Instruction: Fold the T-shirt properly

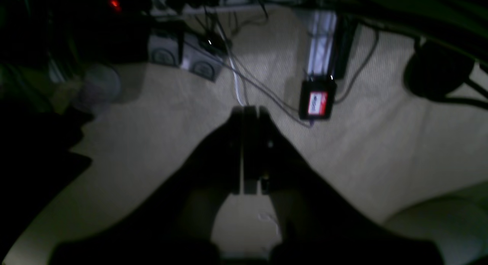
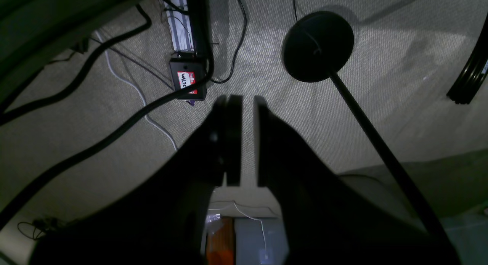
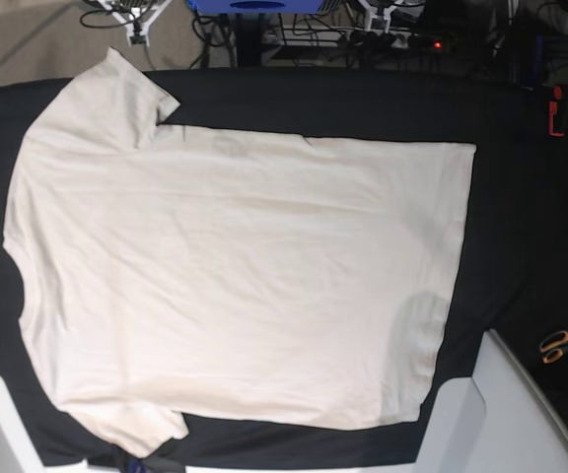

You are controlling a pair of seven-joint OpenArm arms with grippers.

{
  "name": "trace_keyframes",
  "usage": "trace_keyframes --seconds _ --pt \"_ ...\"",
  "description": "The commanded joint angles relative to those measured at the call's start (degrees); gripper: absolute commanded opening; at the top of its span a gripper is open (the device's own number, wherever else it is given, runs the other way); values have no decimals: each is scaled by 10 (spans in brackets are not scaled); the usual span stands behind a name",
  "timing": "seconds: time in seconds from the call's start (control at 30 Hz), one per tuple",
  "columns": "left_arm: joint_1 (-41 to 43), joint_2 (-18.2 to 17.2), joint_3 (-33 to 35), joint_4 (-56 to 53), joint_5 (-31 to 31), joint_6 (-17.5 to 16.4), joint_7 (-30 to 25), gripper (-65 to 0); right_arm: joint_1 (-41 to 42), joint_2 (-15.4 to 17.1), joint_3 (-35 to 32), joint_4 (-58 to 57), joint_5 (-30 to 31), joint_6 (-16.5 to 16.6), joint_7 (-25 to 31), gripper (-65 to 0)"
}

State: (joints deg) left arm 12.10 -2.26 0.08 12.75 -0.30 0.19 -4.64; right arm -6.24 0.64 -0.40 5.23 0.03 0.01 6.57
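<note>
T-shirt (image 3: 235, 281) is lying spread flat on the black table cloth (image 3: 521, 217), neck toward the base view's left, hem toward its right, both sleeves out. Not yet folded.

Handling, by judgement: light, limp cotton; it is likely draping and dragging rather than holding shape, so a pinch of one layer at a corner seems best. Sleeve tips or hem corners are offering the cleanest hold.

Left gripper (image 1: 250, 112) is hanging over carpet, fingers pressed together, empty. Right gripper (image 2: 244, 103) is also looking at the floor, fingers slightly apart, nothing between them.

Scissors (image 3: 558, 344) are lying well apart from the shirt.
</note>
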Motion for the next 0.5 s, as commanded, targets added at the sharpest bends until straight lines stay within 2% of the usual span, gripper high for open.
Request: trace_keyframes --seconds 0.0,0.07,0.1,0.23,0.27,0.3,0.33,0.47 --pt "4 -2 3 0 1 3 5 -650 -2 2 -2 0 2 -1 -12 -594" --pt "4 -2 4 0 3 3 5 -650 0 2 -2 0 2 -1 -29 -581" --pt "4 -2 4 0 2 3 5 -650 1 2 -2 0 2 -1 -32 -551" --pt "4 -2 4 0 2 3 2 -650 0 2 -2 1 2 -1 -32 -317" --pt "5 -2 5 0 3 3 0 -650 0 2 -2 1 2 -1 -27 -269" --pt "5 -2 5 0 3 3 -1 -620 -2 2 -2 1 2 -1 -14 -242" --pt "5 -2 5 0 3 3 -1 -599 -3 2 -1 1 2 -1 -1 -240" --pt "6 -2 0 0 0 3 -1 -650 -14 1 -1 0 2 -1 11 -282"
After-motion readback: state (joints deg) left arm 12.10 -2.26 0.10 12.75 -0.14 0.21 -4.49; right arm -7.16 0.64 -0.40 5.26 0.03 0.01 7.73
